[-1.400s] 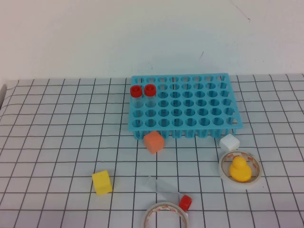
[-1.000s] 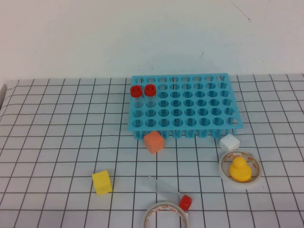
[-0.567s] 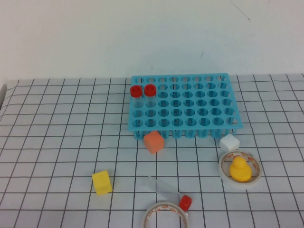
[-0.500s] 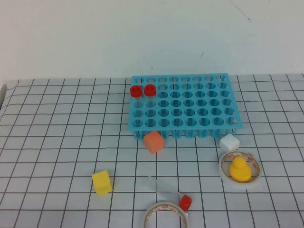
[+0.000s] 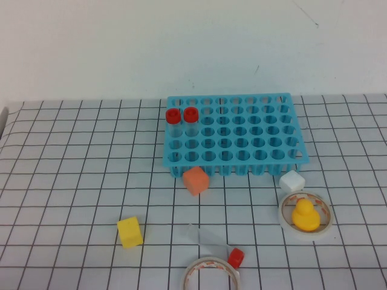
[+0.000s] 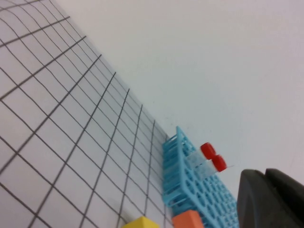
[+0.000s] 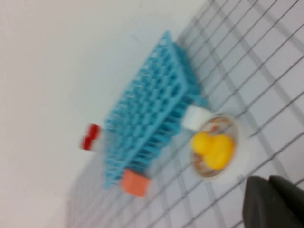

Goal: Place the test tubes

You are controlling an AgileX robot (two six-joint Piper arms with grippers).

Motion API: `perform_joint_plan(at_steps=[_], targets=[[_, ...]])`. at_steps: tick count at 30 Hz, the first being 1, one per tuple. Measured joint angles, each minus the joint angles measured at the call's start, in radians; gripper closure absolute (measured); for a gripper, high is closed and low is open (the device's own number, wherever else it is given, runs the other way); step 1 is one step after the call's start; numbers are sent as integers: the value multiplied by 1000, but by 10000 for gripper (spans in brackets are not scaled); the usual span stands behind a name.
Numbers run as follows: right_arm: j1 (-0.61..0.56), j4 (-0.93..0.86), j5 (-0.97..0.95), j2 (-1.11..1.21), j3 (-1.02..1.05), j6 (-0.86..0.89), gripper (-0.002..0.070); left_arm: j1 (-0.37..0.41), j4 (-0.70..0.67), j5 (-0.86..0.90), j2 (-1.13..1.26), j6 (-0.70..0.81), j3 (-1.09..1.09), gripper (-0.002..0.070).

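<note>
One clear red-capped test tube (image 5: 208, 240) flat, diagonal, cap near-right; my left gripper (image 6: 266, 199), right gripper (image 7: 270, 202) well back, fingers together.

Bright, even light, faint shadows. High view sharp; right wrist view blurred throughout; left claw (image 6: 267, 194) dark, unfocused lower right.

Your surface (image 5: 72, 157) looks like matt white sheet printed with a black grid. The rack (image 5: 236, 136) is smooth blue plastic. The standing test tubes (image 5: 191, 128) are clear, with smooth red caps (image 5: 173, 115). The orange cube (image 5: 196, 180) looks matt, the duck (image 5: 305, 215) smooth and rubbery. Left pincer (image 6: 267, 199) and right pincer (image 7: 270, 202) are matt and dark.
</note>
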Motion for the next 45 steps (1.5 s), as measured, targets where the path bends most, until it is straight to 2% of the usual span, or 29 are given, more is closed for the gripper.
perform_joint_plan(at_steps=[3, 12, 13, 20, 23, 29, 34, 39, 45], targets=[[0, 114, -2, 0, 0, 11, 678, 0, -58, -6, 0, 0, 0, 676], [0, 127, -16, 0, 0, -28, 678, 0, -113, -26, 0, 53, 0, 676], [0, 129, -10, 0, 0, -49, 678, 0, -113, 4, 0, 84, -2, 676], [0, 131, 43, 0, 0, -228, 678, 0, -104, 326, 181, 643, -278, 676], [0, 131, 43, 0, 0, -259, 678, -2, -101, 451, 325, 819, -415, 676], [0, 131, 43, 0, 0, -288, 678, -32, -96, 657, 639, 1080, -676, 676], [0, 131, 43, 0, 0, -293, 678, -68, -82, 780, 887, 1238, -860, 677], [0, 131, 51, 0, 0, -293, 678, -129, -22, 852, 1104, 1290, -1032, 676], [0, 131, 56, 0, 0, -295, 678, -280, 221, 985, 1354, 1324, -1238, 676]])
